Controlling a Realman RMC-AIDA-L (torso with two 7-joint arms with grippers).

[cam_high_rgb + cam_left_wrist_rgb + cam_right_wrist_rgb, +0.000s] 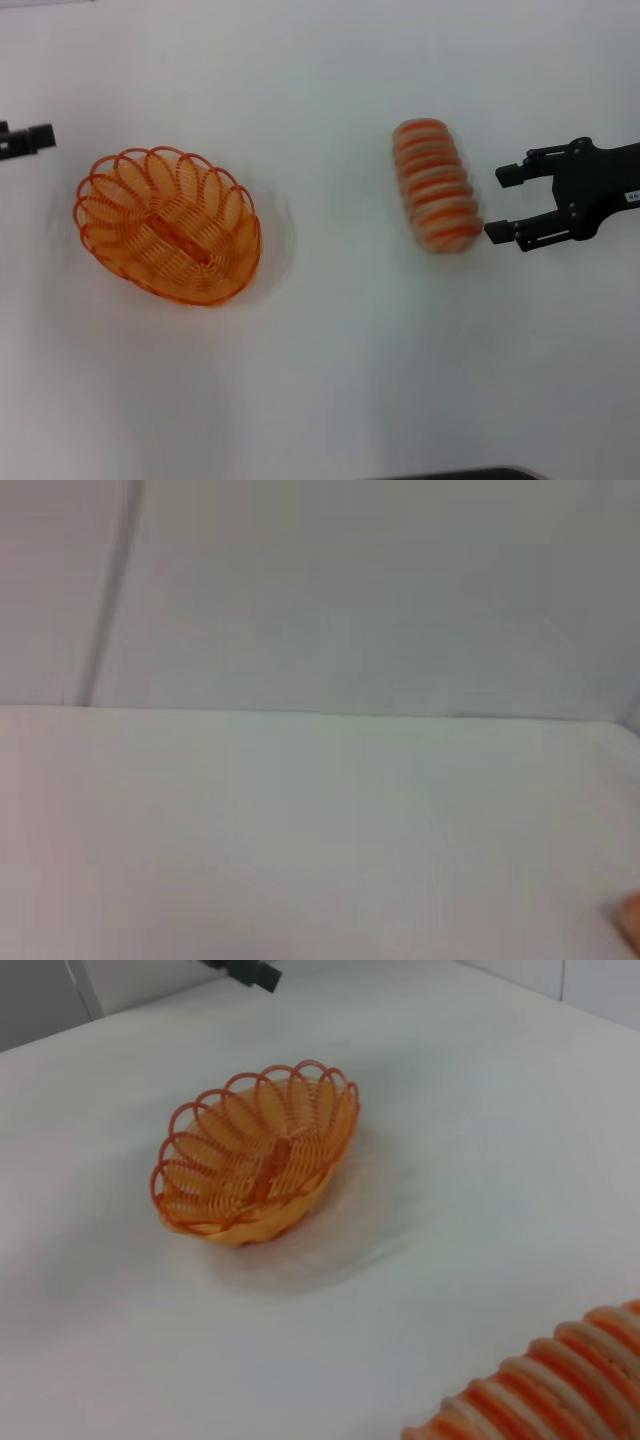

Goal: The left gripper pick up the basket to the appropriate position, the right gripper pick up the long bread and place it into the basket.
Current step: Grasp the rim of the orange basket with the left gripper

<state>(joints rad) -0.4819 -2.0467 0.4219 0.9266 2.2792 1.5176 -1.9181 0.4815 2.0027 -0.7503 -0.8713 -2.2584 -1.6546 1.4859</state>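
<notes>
The orange wire basket [168, 225] sits empty on the white table, left of centre in the head view; the right wrist view also shows the basket [255, 1165]. The striped long bread [437, 185] lies right of centre, and one end of the bread [545, 1390] fills a corner of the right wrist view. My right gripper [503, 204] is open just right of the bread, its lower fingertip almost touching the loaf. Only the tip of my left gripper [28, 140] shows at the far left edge, apart from the basket, with nothing in it.
The white table [330, 380] runs under everything. The left wrist view shows only bare tabletop [300, 830], a pale wall behind it and a sliver of orange at one edge. A dark object [450, 474] peeks in at the near table edge.
</notes>
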